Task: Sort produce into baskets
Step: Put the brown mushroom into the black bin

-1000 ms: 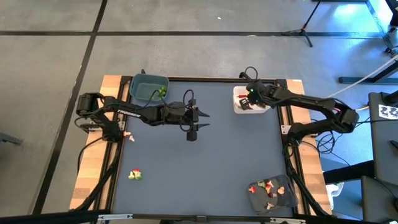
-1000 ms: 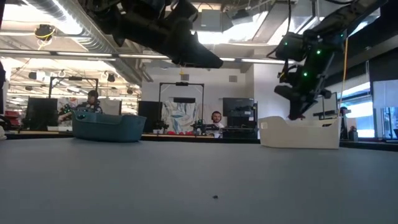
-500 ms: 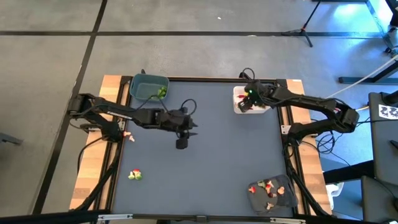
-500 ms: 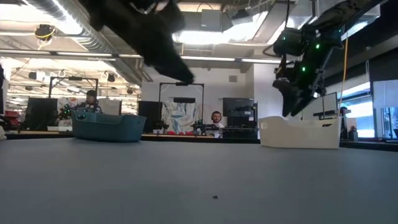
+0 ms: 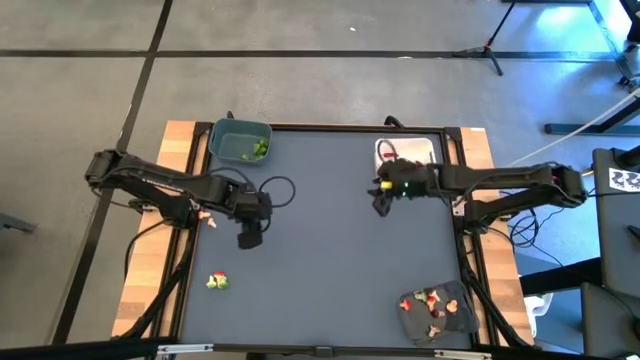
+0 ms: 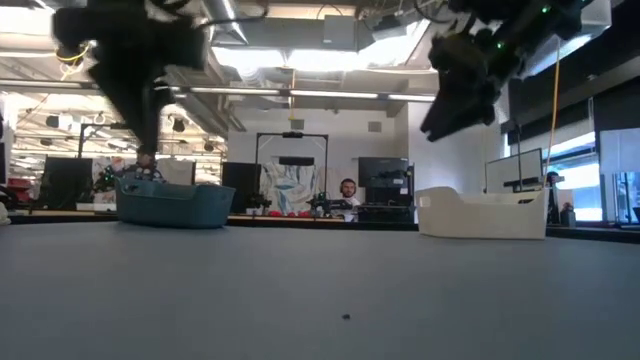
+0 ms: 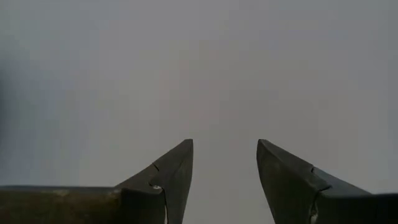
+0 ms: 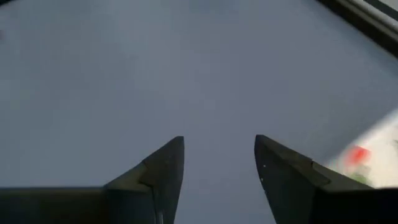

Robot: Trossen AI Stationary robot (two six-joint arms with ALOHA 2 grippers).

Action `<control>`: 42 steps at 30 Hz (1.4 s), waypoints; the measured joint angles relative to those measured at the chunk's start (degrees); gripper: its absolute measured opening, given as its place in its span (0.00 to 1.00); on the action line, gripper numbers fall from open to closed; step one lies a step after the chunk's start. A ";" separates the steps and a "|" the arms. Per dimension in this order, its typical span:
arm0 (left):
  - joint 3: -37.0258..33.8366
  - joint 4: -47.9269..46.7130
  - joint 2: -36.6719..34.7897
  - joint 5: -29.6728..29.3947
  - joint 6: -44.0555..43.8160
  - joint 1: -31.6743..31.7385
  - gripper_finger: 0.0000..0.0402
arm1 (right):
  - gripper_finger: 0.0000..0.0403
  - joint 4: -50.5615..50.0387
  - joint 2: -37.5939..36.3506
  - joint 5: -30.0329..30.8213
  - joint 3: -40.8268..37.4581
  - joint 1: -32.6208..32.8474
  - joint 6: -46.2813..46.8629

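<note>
My left gripper (image 5: pixel 247 238) hangs open over bare mat at the table's left, pointing steeply down; nothing sits between its fingers (image 7: pixel 224 143). My right gripper (image 5: pixel 382 200) is open and empty (image 8: pixel 219 138), just off the near left corner of the white basket (image 5: pixel 410 152), which holds a red piece (image 8: pixel 357 154). The blue-grey basket (image 5: pixel 240 140) at the far left holds green produce (image 5: pixel 259 148). The dark grey tray (image 5: pixel 440 310) at the near right carries several red and tan pieces. Loose yellow-green and red produce (image 5: pixel 216 282) lies on the mat near the left.
A small pale and red piece (image 5: pixel 208 220) lies at the mat's left border. Wooden table edges and a black frame (image 5: pixel 178 270) run round the mat. In the low view the blue-grey basket (image 6: pixel 170 205) and white basket (image 6: pixel 482 214) stand at the far side; people sit beyond the table.
My left gripper has swung from the table's middle toward the left and near edges and tipped from nearly level to steeply down. My right gripper has left the white basket, rising and moving toward the table's middle and near side.
</note>
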 joint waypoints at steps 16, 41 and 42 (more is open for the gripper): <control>-2.79 -20.41 13.97 3.17 -2.10 2.13 0.43 | 0.49 15.04 7.29 2.07 -0.02 10.24 1.59; -6.61 -19.14 35.19 3.03 13.51 3.78 0.42 | 0.49 16.27 11.84 -1.56 -0.04 10.22 5.40; -6.63 -18.82 35.19 3.05 13.88 3.78 0.41 | 0.49 16.25 11.84 -1.56 -0.04 10.22 5.40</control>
